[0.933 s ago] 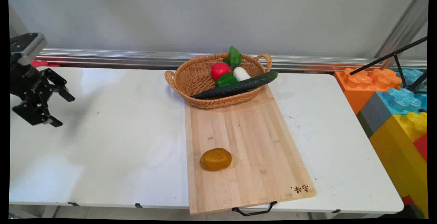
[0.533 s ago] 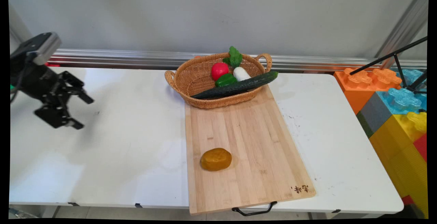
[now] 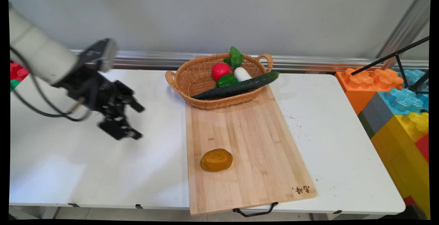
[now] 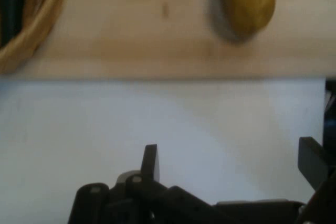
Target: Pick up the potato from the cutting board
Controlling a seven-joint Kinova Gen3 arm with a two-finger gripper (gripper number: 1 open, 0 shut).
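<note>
The black gripper (image 3: 136, 121) hangs above the bare white counter (image 3: 85, 156), left of the wooden cutting board (image 3: 247, 142), with its fingers (image 4: 150, 162) spread wide and nothing between them. It touches no object. In the hand view the fingers rise over plain counter, with the board's edge running across beyond them.

Nearest to the gripper is a brown potato-like lump (image 3: 216, 160), lying on the near left part of the board, well apart from the fingers. At the board's far end sits a wicker basket (image 3: 192, 77), partly resting on the wood. Inside it are a red tomato (image 3: 220, 70), a green pepper (image 3: 226, 80), a white radish (image 3: 242, 74) and a leafy green piece (image 3: 236, 57). A long dark cucumber (image 3: 236, 86) lies slanted across the basket, its right tip sticking out over the rim

Large coloured toy bricks (image 3: 394, 108) stand at the counter's right end
</note>
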